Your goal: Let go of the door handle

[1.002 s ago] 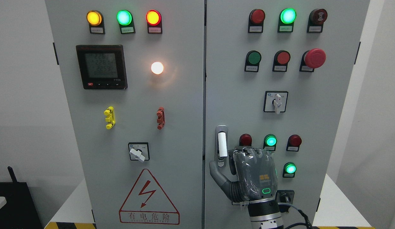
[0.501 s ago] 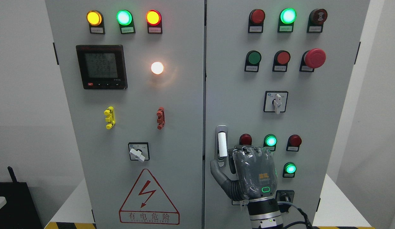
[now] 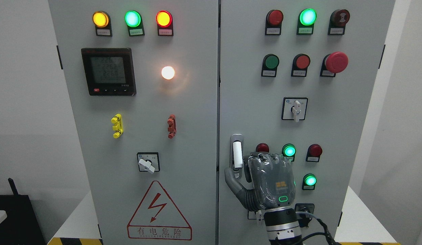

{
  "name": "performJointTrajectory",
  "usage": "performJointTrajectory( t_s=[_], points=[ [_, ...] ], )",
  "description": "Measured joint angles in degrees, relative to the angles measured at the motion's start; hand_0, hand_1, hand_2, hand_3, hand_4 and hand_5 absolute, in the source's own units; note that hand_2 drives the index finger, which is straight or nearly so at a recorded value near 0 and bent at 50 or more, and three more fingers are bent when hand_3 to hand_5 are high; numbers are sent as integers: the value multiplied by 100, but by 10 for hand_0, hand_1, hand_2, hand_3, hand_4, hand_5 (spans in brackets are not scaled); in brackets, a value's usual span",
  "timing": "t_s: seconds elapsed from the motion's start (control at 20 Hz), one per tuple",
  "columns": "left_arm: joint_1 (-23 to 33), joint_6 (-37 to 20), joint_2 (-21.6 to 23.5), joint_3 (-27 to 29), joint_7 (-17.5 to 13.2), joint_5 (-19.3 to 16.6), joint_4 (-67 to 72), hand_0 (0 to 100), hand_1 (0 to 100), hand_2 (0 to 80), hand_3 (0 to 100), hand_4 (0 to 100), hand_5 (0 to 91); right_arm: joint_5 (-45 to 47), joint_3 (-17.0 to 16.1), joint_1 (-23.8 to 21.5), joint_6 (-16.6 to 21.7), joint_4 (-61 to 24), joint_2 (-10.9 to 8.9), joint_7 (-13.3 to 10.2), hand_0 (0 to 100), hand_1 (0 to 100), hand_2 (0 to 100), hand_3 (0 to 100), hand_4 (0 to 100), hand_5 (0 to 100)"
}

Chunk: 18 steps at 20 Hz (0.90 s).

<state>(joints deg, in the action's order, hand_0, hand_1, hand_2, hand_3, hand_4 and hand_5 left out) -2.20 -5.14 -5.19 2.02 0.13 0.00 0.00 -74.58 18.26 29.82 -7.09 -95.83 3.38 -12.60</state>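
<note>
Where the right arm enters at the six o'clock edge, right of centre, its silver wrist cuff and black cable lead up to the right hand (image 3: 270, 182), seen from the back. The fingers (image 3: 265, 159) are curled toward the panel at the top of the palm, and the thumb (image 3: 232, 180) extends toward ten o'clock, its tip lying just below the door handle (image 3: 237, 153). Whether the fingers hold anything cannot be told, since the back of the hand covers them; no finger is seen wrapped round the handle.

The door handle is a white upright lever in a grey recessed plate, standing at the left edge of the right cabinet door (image 3: 251, 102), at about eleven o'clock from the hand and just beside the knuckles. The door lies flush with the left cabinet door (image 3: 146, 112); the seam between them runs straight.

On the right door, a lit green lamp (image 3: 289, 150) sits at one o'clock from the hand, flanked by two dark red lamps, with a second green lamp (image 3: 310, 180) at three o'clock. Higher up are a rotary switch (image 3: 294, 109) and a red mushroom button (image 3: 336, 62). The left door carries a digital meter (image 3: 108, 71), a glowing white lamp (image 3: 168, 72) and a high-voltage warning triangle (image 3: 158, 211).
</note>
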Motion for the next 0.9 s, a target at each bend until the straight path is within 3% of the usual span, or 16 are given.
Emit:
performJointTrajectory(
  t_s=[0.45, 0.9],
  points=[
    [-1, 0, 0, 0, 0, 0, 0, 120, 389, 0, 0, 0, 0, -3, -30, 14, -18, 52, 0, -44, 406, 585, 1000, 1000, 1000, 986],
    [-1, 0, 0, 0, 0, 0, 0, 120, 389, 0, 0, 0, 0, 1, -63, -6, -20, 69, 2, -52, 513, 574, 1000, 1000, 1000, 988]
  ],
)
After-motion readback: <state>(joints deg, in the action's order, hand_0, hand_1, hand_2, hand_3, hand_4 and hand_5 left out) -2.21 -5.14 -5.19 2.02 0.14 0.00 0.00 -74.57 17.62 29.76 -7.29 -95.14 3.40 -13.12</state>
